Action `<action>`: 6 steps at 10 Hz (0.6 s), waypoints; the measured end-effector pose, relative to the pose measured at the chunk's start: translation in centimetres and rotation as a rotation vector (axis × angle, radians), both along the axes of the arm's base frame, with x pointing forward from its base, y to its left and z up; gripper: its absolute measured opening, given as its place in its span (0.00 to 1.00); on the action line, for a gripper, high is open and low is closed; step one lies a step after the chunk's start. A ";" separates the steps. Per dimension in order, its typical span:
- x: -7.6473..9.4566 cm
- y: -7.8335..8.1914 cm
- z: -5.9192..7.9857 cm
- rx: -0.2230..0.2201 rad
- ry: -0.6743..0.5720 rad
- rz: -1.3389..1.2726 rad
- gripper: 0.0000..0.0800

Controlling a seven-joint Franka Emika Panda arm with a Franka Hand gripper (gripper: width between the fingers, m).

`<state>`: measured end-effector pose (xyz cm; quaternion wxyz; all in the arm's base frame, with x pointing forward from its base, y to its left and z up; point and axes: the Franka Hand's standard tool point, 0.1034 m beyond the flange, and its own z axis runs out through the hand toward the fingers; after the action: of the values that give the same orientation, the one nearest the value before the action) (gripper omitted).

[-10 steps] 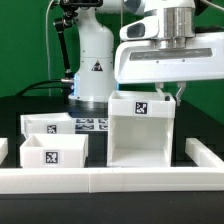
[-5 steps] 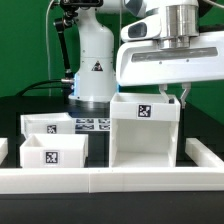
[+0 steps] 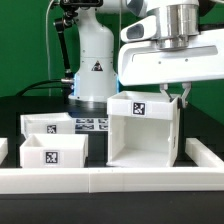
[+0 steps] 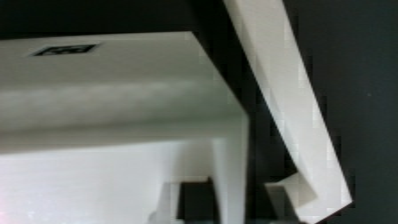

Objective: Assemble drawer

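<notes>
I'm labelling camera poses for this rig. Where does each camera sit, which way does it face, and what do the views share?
Exterior view: off the arm, low, near table height, facing level over the border rail at the case, front tray, rear tray and arm's base; the gripper shows at the case's top.
Wrist view: on the wrist, looking down along the fingers, which straddle a case wall.
Shared: the case, a tag on it, and the gripper.
</notes>
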<state>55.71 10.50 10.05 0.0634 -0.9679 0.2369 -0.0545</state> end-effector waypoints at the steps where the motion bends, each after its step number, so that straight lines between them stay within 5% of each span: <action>1: 0.2 0.2 0.1 0.013 0.006 -0.088 0.05; 6: 1.6 0.1 0.5 0.098 0.027 -0.465 0.05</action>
<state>57.33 10.57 10.54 0.0927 -0.8837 0.4567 -0.0429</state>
